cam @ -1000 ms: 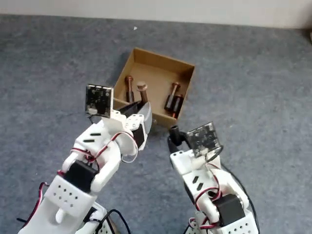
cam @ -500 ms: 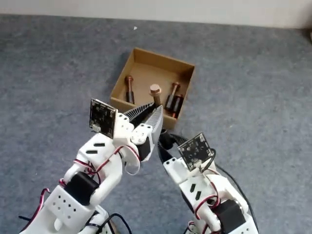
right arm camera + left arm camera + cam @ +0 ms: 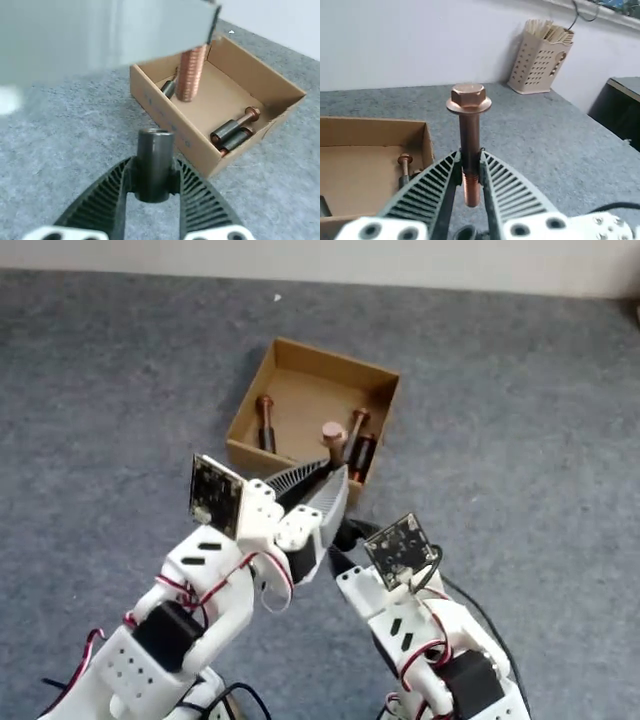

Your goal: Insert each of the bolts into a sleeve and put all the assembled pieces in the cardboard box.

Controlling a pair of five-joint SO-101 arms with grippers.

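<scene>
Fingers [image 3: 432, 189] of the left claw [image 3: 470, 161] squeeze a shiny copper-coloured metal bolt [image 3: 469, 131] low on its stem. The bolt stands straight up with its six-sided head on top. The right claw [image 3: 155, 166] is closed around a short dark grey metal sleeve [image 3: 155, 152], which also stands up with its hole facing up. The bolt's tip hangs higher than the sleeve and a little past it, not touching.

From the high view, the left arm is bent and leans toward the open brown cardboard box [image 3: 335, 358]. The right arm sits low just beside it. Three bolts already in sleeves [image 3: 357, 446] lie inside the box. Everything is on a grey carpet-covered table [image 3: 120, 370].
</scene>
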